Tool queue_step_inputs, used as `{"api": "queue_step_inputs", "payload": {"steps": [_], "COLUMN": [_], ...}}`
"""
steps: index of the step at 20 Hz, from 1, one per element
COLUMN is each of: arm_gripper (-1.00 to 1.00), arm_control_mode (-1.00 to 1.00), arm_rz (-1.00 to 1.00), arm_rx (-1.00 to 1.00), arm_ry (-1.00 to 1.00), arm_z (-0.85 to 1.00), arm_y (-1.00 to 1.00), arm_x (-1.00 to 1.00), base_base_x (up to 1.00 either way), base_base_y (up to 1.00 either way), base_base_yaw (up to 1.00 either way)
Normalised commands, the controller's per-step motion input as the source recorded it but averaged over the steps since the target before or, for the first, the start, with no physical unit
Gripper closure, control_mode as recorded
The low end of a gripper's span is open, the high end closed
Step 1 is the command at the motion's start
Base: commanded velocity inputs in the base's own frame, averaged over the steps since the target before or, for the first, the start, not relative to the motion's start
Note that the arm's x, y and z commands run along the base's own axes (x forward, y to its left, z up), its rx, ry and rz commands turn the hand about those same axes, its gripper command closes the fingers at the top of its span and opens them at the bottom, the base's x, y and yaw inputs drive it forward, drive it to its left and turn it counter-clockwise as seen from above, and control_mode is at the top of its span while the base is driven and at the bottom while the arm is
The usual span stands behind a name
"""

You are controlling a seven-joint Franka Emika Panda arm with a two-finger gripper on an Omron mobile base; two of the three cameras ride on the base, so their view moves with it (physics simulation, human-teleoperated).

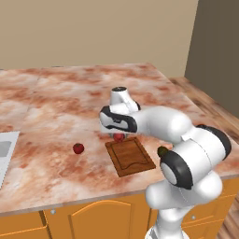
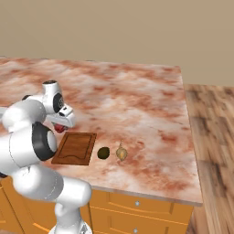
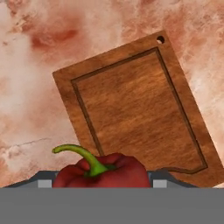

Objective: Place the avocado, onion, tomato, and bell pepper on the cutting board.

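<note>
My gripper (image 1: 118, 132) is shut on the red bell pepper (image 1: 119, 137), held well above the left part of the dark-brown cutting board (image 1: 130, 157). In the hand view the bell pepper (image 3: 103, 171) with its curved green stem sits at the bottom, and the bare cutting board (image 3: 135, 111) lies beyond it. The tomato (image 1: 78, 148) rests on the counter left of the board. Right of the board (image 2: 75, 147) lie the dark avocado (image 2: 103, 152) and the tan onion (image 2: 121, 153), side by side. The pepper (image 2: 59, 128) peeks out under the hand.
A marbled reddish counter (image 1: 70, 98) spreads wide behind the board. A pale sink edge (image 1: 5, 154) shows at the far left. The counter's front edge runs close below the board, and its right end drops to a wooden floor (image 2: 215, 137).
</note>
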Motion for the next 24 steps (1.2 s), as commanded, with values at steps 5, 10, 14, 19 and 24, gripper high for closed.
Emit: {"api": "queue_step_inputs", "payload": {"steps": [5, 10, 14, 19, 24], "arm_gripper": [1.0, 1.0, 1.0, 1.0, 1.0], "arm_control_mode": [-1.0, -1.0, -1.0, -1.0, -1.0], "arm_rz": [-0.12, -0.1, -0.04, -0.02, -0.02], "arm_rx": [0.0, 0.0, 0.0, 0.0, 0.0], "arm_ry": [0.02, 0.01, 0.01, 0.03, 0.05], "arm_z": [-0.45, -0.35, -0.26, -0.33, -0.35], "arm_y": [-0.18, -0.06, 0.0, 0.0, 0.0], "arm_x": [0.1, 0.01, 0.1, 0.09, 0.08], "base_base_x": [0.0, 0.0, 0.0, 0.0, 0.0], "base_base_y": [0.0, 0.0, 0.0, 0.0, 0.0], "base_base_yaw": [0.0, 0.0, 0.0, 0.0, 0.0]}}
